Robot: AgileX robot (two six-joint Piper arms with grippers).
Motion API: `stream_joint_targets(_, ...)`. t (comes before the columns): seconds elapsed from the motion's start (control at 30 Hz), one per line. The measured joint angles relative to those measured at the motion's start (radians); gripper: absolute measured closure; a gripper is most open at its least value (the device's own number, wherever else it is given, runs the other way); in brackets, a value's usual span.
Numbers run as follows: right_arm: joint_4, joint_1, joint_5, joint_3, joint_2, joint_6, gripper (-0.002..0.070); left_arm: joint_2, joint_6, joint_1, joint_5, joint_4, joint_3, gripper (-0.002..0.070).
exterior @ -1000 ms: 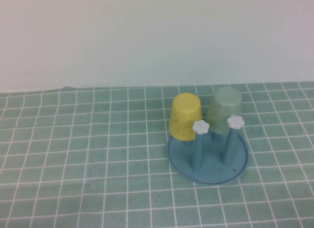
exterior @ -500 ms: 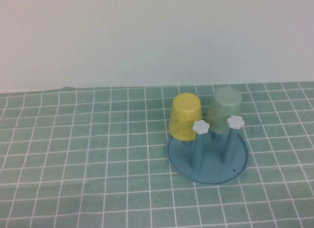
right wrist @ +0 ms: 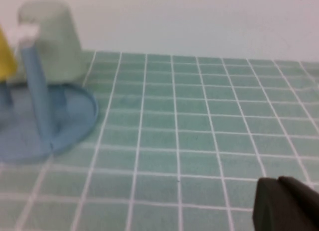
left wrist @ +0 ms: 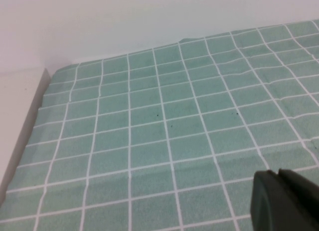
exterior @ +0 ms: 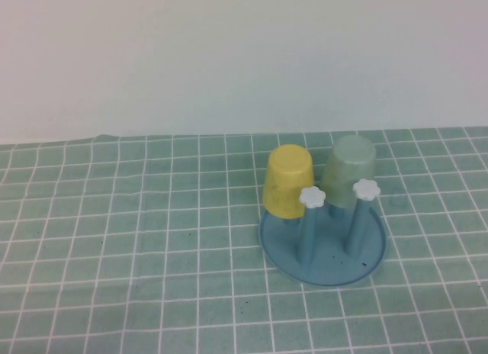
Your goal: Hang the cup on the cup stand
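Observation:
The pale mint-green cup (exterior: 349, 171) sits upside down on a rear peg of the blue cup stand (exterior: 323, 251), beside a yellow cup (exterior: 288, 181) that is also inverted on a peg. Two front pegs with white flower knobs (exterior: 366, 188) stand bare. In the right wrist view the cup (right wrist: 52, 39) and the cup stand (right wrist: 60, 124) lie well away from my right gripper (right wrist: 279, 183), which is shut and holds nothing. My left gripper (left wrist: 275, 175) is shut too, over bare cloth, with neither cup nor stand near it. Neither arm shows in the high view.
A green checked cloth (exterior: 137, 239) covers the table up to a white wall (exterior: 229, 56). In the left wrist view the cloth's edge (left wrist: 42, 99) meets a pale bare surface.

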Motion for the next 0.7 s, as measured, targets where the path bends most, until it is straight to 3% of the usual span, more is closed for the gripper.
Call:
stream_joint_targets(0.1, 0.038, 0.0, 0.052, 0.0, 0.0, -0.219, 0.0678, 0.0, 0.0, 0.0, 0.0, 0.0, 0.0, 0.0676)
stream_joint_targets(0.17, 0.042, 0.0, 0.078, 0.0, 0.0, -0.256, 0.0678, 0.0, 0.006, 0.0, 0.0, 0.0, 0.0, 0.0676)
stream_joint_targets(0.4, 0.051, 0.0, 0.081, 0.0, 0.0, -0.018, 0.0678, 0.0, 0.0, 0.0, -0.002, 0.0, 0.0, 0.0676)
stream_joint_targets(0.7, 0.051, 0.0, 0.081, 0.0, 0.0, 0.028, 0.0678, 0.002, 0.0, 0.0, -0.002, 0.0, 0.0, 0.0676)
